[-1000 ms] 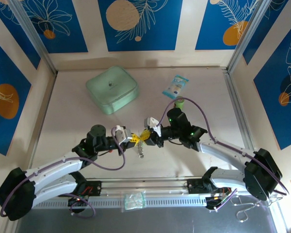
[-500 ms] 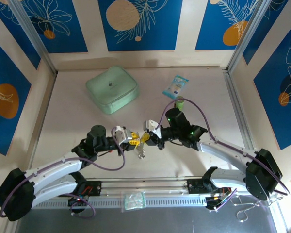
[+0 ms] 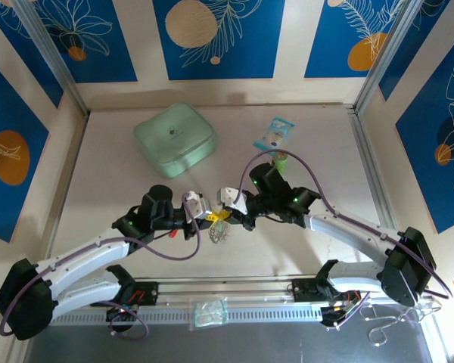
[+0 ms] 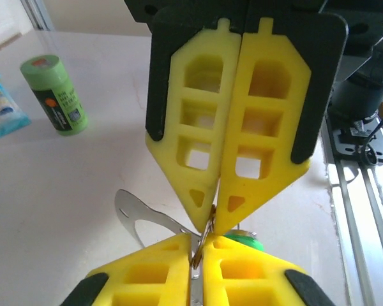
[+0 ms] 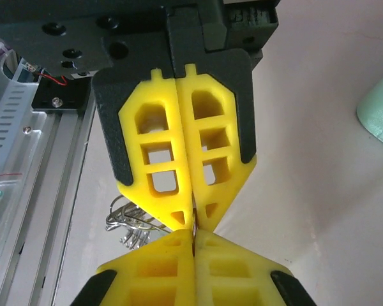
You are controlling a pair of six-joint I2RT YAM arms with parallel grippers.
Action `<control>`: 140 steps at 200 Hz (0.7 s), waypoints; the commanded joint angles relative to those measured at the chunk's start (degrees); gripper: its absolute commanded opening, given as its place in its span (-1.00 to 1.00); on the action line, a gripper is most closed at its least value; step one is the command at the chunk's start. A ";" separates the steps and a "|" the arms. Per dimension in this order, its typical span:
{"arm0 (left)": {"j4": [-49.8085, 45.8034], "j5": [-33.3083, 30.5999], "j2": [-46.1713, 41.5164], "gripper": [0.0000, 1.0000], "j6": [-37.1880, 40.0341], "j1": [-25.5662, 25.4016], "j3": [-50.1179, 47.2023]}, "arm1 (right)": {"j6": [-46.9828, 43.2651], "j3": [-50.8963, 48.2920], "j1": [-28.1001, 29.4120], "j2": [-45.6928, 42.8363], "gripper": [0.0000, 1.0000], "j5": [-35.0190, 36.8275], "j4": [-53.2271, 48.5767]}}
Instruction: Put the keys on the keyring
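Seemingly mid-threading: left hand (image 4: 198, 245) and right hand (image 4: 212, 220), both pinched shut on the thin silvery-fringed keyring (image 5: 131, 220); green plastic-headed key (image 4: 242, 241), at five o'clock, apparently not yet threaded.

Your keyring (image 3: 219, 231), thin pale hoop seen edge-on, held up near the workspace centre, its silvery metal pieces (image 5: 129, 220) hanging bunched below, green key (image 4: 240, 241) head tucked just beside it
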 commanded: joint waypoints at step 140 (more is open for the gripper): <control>24.53 -1.51 -2.79 -1.00 -8.31 -0.32 -10.42 | 17.99 -10.58 -4.58 -5.30 -0.57 -7.07 13.14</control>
